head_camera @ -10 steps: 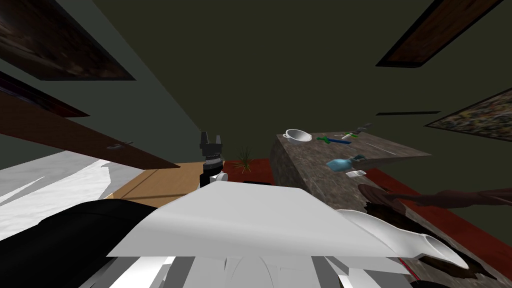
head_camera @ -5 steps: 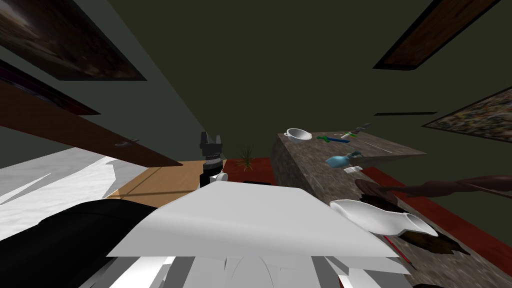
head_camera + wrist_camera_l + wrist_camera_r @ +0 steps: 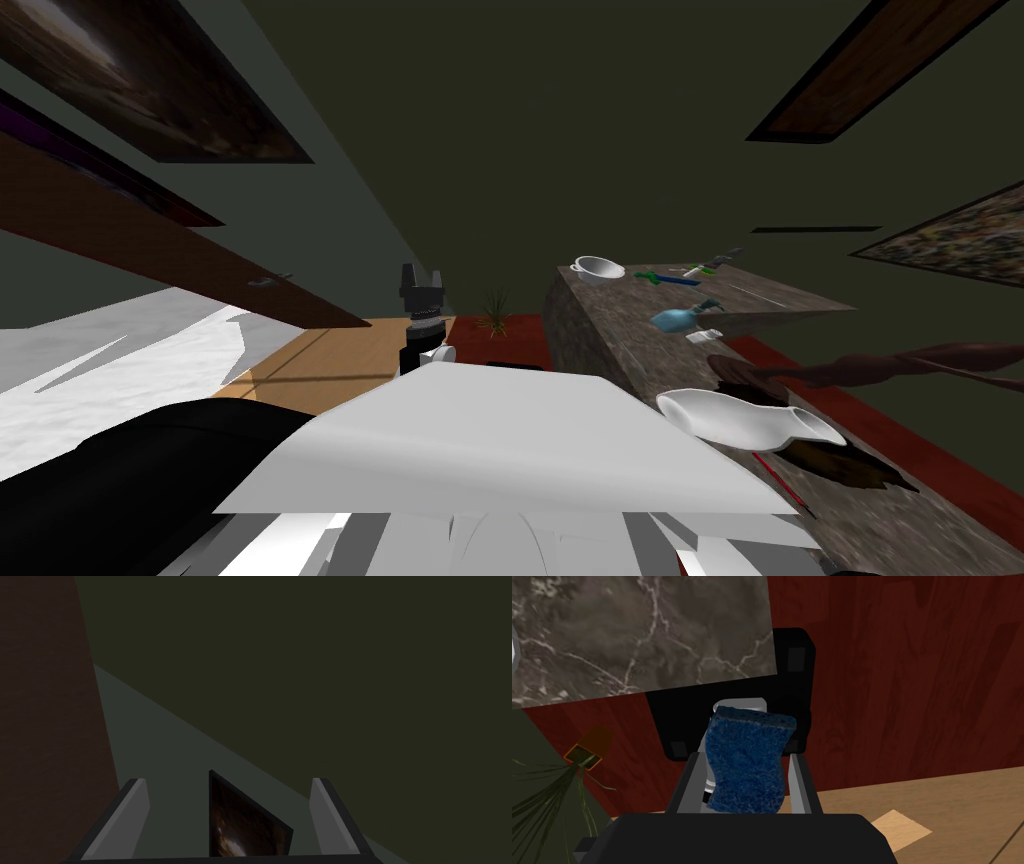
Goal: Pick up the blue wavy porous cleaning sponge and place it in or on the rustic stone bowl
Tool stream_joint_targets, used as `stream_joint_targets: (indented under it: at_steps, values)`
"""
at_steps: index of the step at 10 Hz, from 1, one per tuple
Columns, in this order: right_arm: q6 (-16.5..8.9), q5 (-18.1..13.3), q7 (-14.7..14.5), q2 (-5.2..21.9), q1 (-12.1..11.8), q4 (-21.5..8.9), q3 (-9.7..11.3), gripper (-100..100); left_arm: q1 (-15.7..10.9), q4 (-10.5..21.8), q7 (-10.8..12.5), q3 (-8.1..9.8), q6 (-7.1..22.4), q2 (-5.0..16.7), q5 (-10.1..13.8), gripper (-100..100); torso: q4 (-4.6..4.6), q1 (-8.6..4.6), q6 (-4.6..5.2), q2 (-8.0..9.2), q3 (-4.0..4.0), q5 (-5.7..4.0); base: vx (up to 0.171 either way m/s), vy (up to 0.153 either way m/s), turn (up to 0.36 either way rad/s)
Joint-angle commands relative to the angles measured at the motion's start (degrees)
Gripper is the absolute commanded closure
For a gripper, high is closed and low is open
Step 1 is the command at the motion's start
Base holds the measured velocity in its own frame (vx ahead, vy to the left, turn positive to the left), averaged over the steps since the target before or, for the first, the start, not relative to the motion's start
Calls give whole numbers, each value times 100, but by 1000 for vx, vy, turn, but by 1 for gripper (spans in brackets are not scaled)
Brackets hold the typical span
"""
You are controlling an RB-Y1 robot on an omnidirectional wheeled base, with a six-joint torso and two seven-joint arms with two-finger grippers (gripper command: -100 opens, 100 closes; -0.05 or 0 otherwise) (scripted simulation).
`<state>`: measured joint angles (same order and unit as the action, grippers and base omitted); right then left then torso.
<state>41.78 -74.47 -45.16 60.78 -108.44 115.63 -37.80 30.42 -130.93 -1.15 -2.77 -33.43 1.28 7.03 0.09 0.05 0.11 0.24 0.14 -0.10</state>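
R tool (image 3: 745, 757) tight on blue sponge (image 3: 747, 776), L tool (image 3: 229, 780) spread, empty; slight head-cam turn vs prev frame.

Grey marbled counter (image 3: 600, 330), right side. Far end: white bowl (image 3: 597, 269), green-blue tool (image 3: 668, 279). Middle: blue bottle (image 3: 680, 318). Near: white vase (image 3: 745, 420), lying over.

My head view is dim, its dull olive wall (image 3: 560, 130) flat in tone, brightest on the pale grey-white surface (image 3: 110, 370) at my left; straight edges splay toward the corners through the wide lens. In my right wrist view the blue wavy porous sponge (image 3: 747, 761) and grey veined stone countertop (image 3: 642, 631) render crisp, evenly lit.
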Motion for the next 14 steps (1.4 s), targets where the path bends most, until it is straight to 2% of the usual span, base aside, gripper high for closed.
stream_joint_targets:
  at_steps: [1, 6, 9, 10, 14]
  values:
    - [286, 96, 39, 18, -30, -8, -286, 100, 0, 0, 0, 0, 0, 0, 0, 0, 0, 0, 0, 0, 0, 0, -50, -13, 55]
    - [958, 151, 45, 32, -34, -202, -1100, 100, 1, 0, 0, 1, 0, 1, 0, 0, -4, -32, -11, -17, -10, -8, -26, -51, 65]
    - [1229, 35, -4, 26, 4, -366, -1494, 100, 1, 0, 0, 1, 0, 1, 0, 0, -7, -43, -17, -30, -18, -11, 11, -85, 72]
    - [1350, -83, -49, 14, 49, -483, -1708, 100, 1, 0, 0, 1, 0, 1, 0, 0, -7, -47, -17, -30, -18, -12, 41, -143, 99]
    - [1449, -391, -153, -45, 215, -763, -2037, 100, 2, 0, 0, 2, 0, 2, 0, 0, -12, -86, -27, -58, -33, -20, 62, -168, 98]
